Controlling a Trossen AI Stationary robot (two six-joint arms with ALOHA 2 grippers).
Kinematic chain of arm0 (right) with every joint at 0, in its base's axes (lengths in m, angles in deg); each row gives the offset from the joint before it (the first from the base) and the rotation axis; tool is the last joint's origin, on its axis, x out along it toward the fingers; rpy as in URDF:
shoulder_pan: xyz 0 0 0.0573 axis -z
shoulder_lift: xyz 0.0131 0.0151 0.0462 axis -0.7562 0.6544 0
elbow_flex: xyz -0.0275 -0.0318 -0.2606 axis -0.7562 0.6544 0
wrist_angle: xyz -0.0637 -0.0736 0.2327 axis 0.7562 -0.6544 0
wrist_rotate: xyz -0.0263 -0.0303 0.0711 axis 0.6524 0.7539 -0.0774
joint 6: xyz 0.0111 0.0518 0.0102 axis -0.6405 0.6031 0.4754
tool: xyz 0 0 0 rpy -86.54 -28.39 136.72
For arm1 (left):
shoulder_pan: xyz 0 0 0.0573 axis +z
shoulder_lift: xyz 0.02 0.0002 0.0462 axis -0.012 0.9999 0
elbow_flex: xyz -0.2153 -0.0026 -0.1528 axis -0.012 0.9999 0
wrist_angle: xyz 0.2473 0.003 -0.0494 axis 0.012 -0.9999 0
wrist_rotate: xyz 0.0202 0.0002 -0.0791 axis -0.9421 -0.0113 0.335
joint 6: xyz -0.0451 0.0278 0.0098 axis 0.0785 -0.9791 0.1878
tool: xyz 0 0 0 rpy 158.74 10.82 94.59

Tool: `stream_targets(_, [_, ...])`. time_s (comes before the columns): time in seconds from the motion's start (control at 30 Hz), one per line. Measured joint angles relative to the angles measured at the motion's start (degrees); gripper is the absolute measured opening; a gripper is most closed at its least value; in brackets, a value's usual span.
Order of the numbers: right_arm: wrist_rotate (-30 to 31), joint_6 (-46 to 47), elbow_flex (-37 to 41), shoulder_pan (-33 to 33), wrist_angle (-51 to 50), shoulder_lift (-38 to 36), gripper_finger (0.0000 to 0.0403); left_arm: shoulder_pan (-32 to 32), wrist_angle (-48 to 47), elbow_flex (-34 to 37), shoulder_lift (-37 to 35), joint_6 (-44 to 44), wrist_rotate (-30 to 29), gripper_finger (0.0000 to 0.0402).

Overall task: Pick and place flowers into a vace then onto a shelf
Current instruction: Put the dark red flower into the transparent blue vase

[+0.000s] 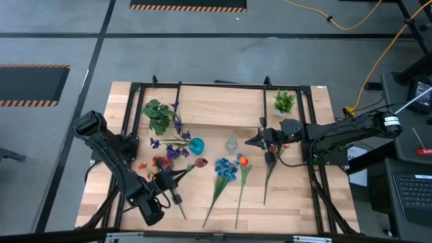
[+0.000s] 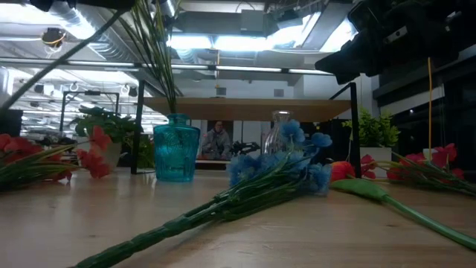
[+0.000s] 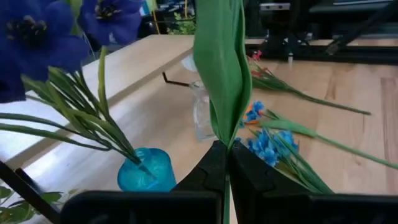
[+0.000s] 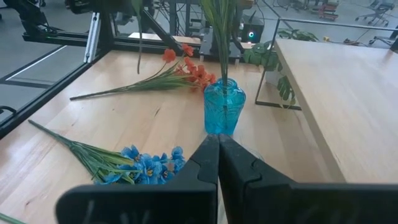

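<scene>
**Item: flowers for vase and shelf**

- **Held piece.** A long green artificial stem with a broad folded leaf [image 3: 221,62] is clamped between the closed fingers of the left gripper [image 3: 227,146], just short of the turquoise ribbed glass vase [image 1: 196,145]. A dark red bud seems to be its head.
- **Vase contents.** The turquoise vase holds one spray of purple-blue blooms [image 1: 177,138], leaning away from the shelf.
- **Risks.**
  - The vase mouth is narrow and half taken up by that spray. A stem brought in at a slant would likely catch the rim or the leaves and tip the vase.
  - The grip sits near the leaf, so the free end may swing wide of the mouth.
- **Right gripper** [image 4: 217,138]. Fingers pressed together, nothing seen between them. It sits beyond the small clear glass vase [image 1: 231,144], on the far side from the turquoise vase.
- **Loose on the table near the turquoise vase.**
  - Blue-bloomed spray [image 1: 226,169].
  - Orange bud on a green stem [image 1: 243,160].
  - Red-orange spray [image 4: 186,68].
- **Behind the turquoise vase.** The low light wooden shelf on black legs [image 1: 216,108]. A leafy potted plant [image 1: 157,115] crowds that side.
</scene>
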Motion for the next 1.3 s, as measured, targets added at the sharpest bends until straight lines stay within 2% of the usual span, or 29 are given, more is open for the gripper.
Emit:
stream_targets(0.1, [0.0, 0.0, 0.0, 0.0, 0.0, 0.0, 0.0005, 0.4, 0.1, 0.2, 0.0, -0.1, -1.0, 0.0004])
stream_targets(0.43, [0.0, -1.6, 0.0, 0.0, 1.8, 0.0, 0.0005, -2.7, 1.9, 0.2, -0.6, -1.3, -12.0, 0.0004])
stream_targets(0.53, [0.0, -1.8, 0.0, 0.0, 1.8, 0.0, 0.0005, -3.6, 3.5, -0.3, -0.6, -2.5, -12.5, 0.0003])
stream_targets(0.7, [0.0, -3.1, 0.0, 0.0, 2.5, 0.0, 0.0005, -2.4, 8.6, -2.7, -0.6, -11.2, -4.4, 0.0003])
stream_targets(0.97, [0.0, -3.4, 0.0, 0.0, 4.9, 0.0, 0.0005, 2.3, 31.1, -3.4, -0.6, -44.8, 15.6, 0.0003])
stream_targets(1.1, [0.0, -4.2, 0.0, 0.0, 4.8, 0.0, 0.0005, 2.6, 37.4, -3.5, -0.6, -55.8, 17.5, 0.0003])
stream_targets(1.3, [0.0, -4.2, 0.0, 0.0, 4.8, 0.0, 0.0005, 2.9, 39.7, -3.5, -0.6, -58.4, 18.8, 0.0003])
